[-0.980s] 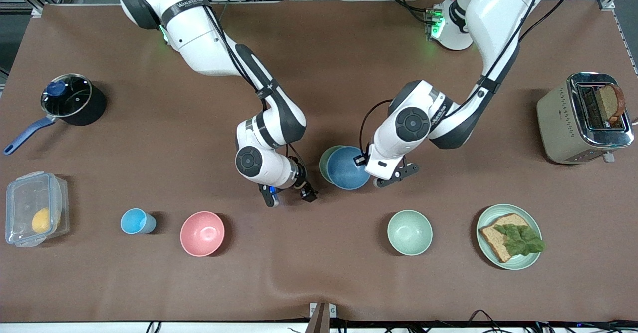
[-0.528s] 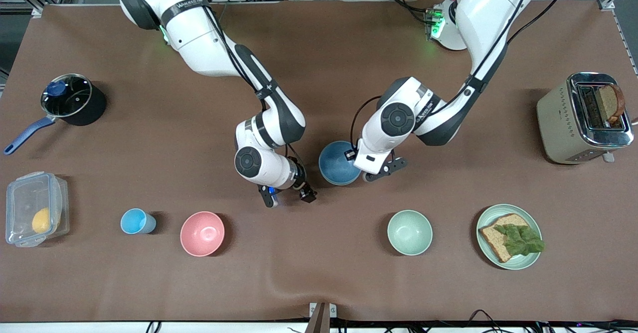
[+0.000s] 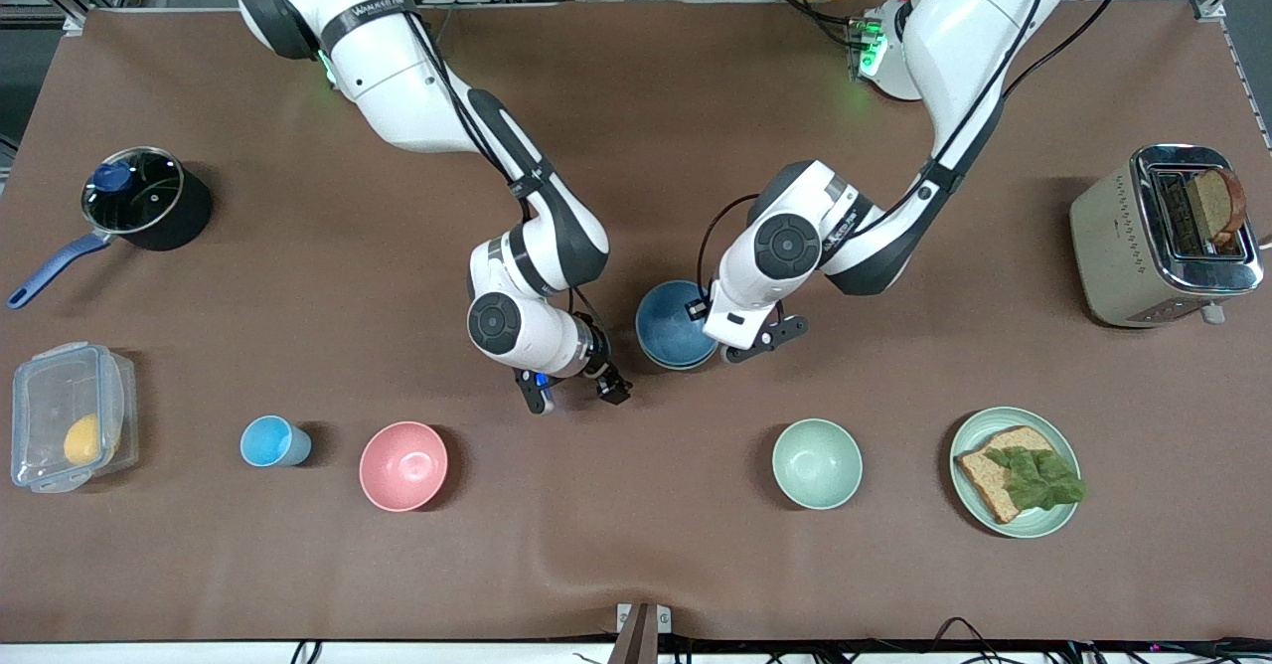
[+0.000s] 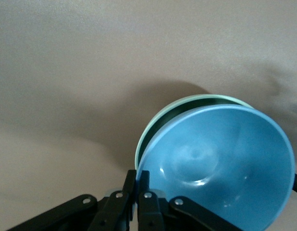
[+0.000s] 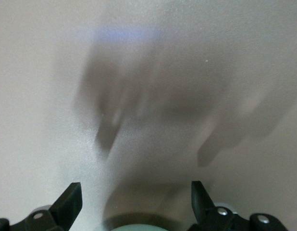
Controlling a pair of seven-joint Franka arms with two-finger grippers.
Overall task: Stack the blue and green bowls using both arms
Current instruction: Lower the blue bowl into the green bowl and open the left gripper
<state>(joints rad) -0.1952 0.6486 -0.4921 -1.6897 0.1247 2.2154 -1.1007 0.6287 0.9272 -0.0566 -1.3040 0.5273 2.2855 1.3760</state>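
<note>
Brown cloth covers the table (image 3: 298,565). Mid-table, the left gripper (image 4: 137,195) pinches the rim of the blue bowl (image 3: 676,321), which sits tilted inside the green bowl (image 4: 153,126). The right gripper (image 3: 574,386) hovers just beside them, fingers spread wide, holding nothing. Letting go while the bowl is tilted could make it rock or slide off the rim below. A second ago the green bowl peeked out beside the blue one; now blue nearly covers it.
</note>
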